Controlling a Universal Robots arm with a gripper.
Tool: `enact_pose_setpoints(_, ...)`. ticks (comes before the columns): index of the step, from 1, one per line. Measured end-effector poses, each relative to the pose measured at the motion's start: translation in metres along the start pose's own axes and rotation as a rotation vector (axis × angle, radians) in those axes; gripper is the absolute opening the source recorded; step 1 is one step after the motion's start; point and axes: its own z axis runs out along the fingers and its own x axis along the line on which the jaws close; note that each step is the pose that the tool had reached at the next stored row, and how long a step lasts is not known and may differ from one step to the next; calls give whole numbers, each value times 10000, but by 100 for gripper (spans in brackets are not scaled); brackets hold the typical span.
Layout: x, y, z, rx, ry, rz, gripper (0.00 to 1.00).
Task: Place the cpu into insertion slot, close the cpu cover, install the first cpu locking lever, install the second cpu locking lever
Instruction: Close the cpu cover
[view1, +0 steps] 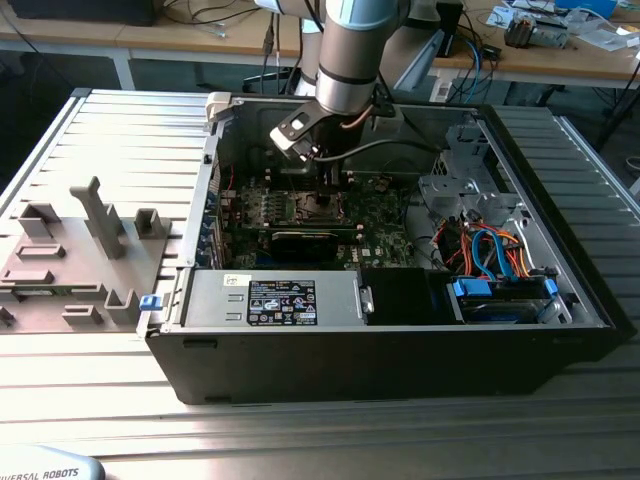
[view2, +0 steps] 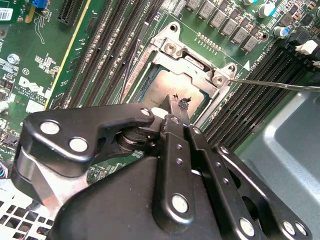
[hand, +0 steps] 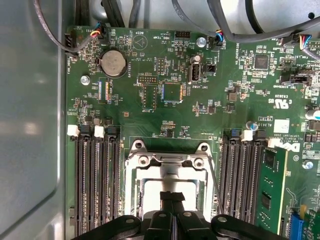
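The arm reached down into the open case (view1: 380, 370), over the slot (view1: 312, 208) on the green board (hand: 150, 115). The cpu (view2: 162, 85) lay in the slot, its dull grey top showing through the cut-out, so that step looked done. The cover (hand: 170, 164) seemed to lie flat around the chip, though I couldn't be sure it was fully down. The gripper (view2: 178, 104) had its fingers pressed together with nothing between them, the tips at the cpu's top near its edge; whether they touched it, I couldn't tell. One thin wire lever (view2: 280, 85) stuck out free beside the socket and another (view2: 131, 65) ran loose along the opposite side, so both levers appeared left to do.
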Motion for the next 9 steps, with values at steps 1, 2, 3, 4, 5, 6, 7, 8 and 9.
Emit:
enact_pose_setpoints(1, 0, 0, -2, 0, 0, -1, 11)
enact_pose_setpoints(2, 0, 0, -4, -1, 1, -1, 11)
enact_pose_setpoints(3, 0, 0, -7, -1, 1, 0, 11)
enact_pose_setpoints(4, 0, -1, -9, 0, -1, -1, 11)
enact_pose_setpoints(5, 0, -1, -11, 0, -1, 0, 11)
enact_pose_setpoints(6, 0, -1, -13, 0, -1, 0, 11)
enact_pose_setpoints(7, 0, -1, -16, 1, -3, 0, 11)
enact_pose_setpoints(8, 0, -1, -19, 0, -5, 0, 11)
enact_pose_setpoints(9, 0, -1, -21, 0, -7, -1, 11)
